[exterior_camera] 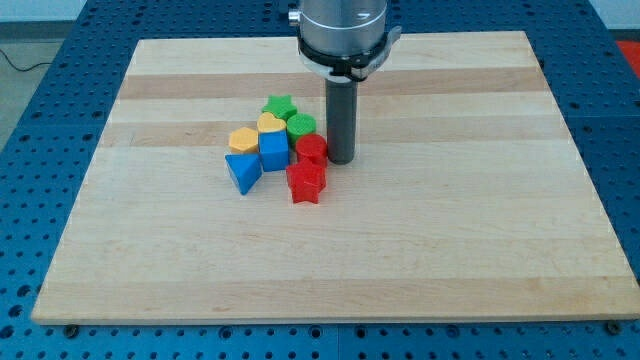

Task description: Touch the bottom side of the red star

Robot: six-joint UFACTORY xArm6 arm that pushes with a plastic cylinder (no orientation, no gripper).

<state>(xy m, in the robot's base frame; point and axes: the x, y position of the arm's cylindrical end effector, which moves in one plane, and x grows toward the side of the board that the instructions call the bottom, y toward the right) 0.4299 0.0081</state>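
Note:
The red star [306, 183] lies on the wooden board at the lower right of a tight cluster of blocks. My tip [342, 159] stands just up and to the right of the star, right beside a red cylinder-like block [312, 149] that sits directly above the star. The tip is apart from the star, close to its upper right. The star's bottom side faces open board.
The cluster also holds a green star [280, 105], a green round block [301, 126], a yellow heart [271, 123], an orange-yellow block [242, 139], a blue cube [273, 150] and a blue triangle [243, 172]. The board [450, 250] lies on a blue perforated table.

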